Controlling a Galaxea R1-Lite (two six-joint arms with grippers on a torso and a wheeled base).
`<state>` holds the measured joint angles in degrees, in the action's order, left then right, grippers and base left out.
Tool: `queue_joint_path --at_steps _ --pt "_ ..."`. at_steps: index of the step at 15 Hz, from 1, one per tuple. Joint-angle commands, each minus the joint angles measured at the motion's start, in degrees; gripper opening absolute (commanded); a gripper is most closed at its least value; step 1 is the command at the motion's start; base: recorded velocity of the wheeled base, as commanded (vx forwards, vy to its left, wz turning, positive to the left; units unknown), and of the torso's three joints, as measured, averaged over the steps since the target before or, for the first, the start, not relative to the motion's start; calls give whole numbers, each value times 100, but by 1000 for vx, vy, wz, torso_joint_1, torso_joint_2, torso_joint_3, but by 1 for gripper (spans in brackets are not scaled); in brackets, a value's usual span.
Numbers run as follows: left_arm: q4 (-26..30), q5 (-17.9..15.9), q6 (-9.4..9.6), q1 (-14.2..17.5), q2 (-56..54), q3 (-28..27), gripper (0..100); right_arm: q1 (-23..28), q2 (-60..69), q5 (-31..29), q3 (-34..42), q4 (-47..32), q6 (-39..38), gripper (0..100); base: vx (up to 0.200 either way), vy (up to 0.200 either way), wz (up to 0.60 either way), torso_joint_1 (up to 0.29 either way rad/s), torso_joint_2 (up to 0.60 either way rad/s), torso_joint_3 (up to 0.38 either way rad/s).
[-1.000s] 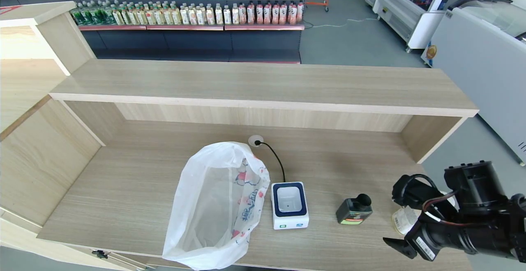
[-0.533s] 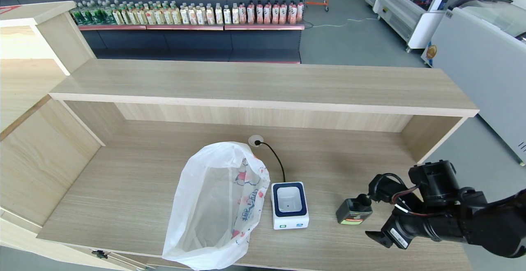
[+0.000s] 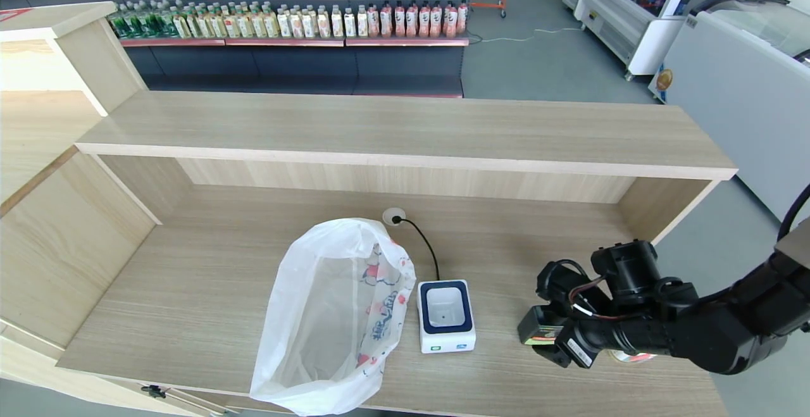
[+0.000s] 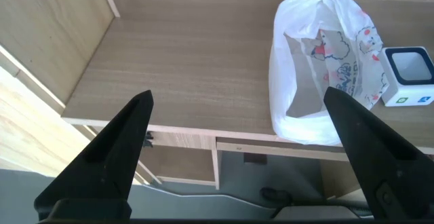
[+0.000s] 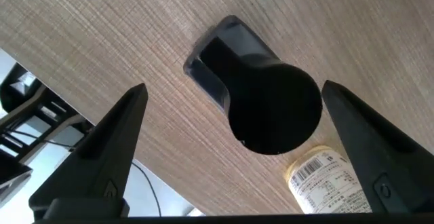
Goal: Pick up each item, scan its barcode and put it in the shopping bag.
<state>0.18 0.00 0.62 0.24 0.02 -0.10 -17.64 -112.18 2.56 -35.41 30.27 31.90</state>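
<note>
Wooden worktop [image 3: 190, 290] holds one shopping bag [image 3: 329, 322] at its front edge, one scanner [image 3: 445, 316] just beside it, and one black bottle [image 5: 261, 95] and one white bottle [image 5: 325, 176] near the right front corner, the right claw [image 5: 234, 91] gaping wide and empty over the black one.

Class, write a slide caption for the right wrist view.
Open end effector over a black-capped bottle on the wooden counter, a barcoded bottle beside it.

Dark bottle [image 3: 536, 332] [image 5: 270, 107], black cap, upright on counter [image 3: 190, 290]; barcode-labelled bottle [image 5: 327, 178] beside; white shopping bag [image 3: 329, 316] [image 4: 313, 68] open by scanner [image 3: 445, 316] [image 4: 409, 75].
</note>
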Motion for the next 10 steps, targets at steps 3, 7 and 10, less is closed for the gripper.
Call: queue_joint_path --at_steps 3,7,10 --pt "-1 0 -1 2 -2 1 100 -99 -366 -1 -141 216 0 100 0 0 0 0 0 0" --pt "-1 0 -1 2 -2 1 100 -170 -516 16 -194 278 -9 0 0 0 0 0 0 0" --pt "-1 0 -1 2 -2 1 100 -178 -507 8 -185 357 -9 0 0 0 0 0 0 0"
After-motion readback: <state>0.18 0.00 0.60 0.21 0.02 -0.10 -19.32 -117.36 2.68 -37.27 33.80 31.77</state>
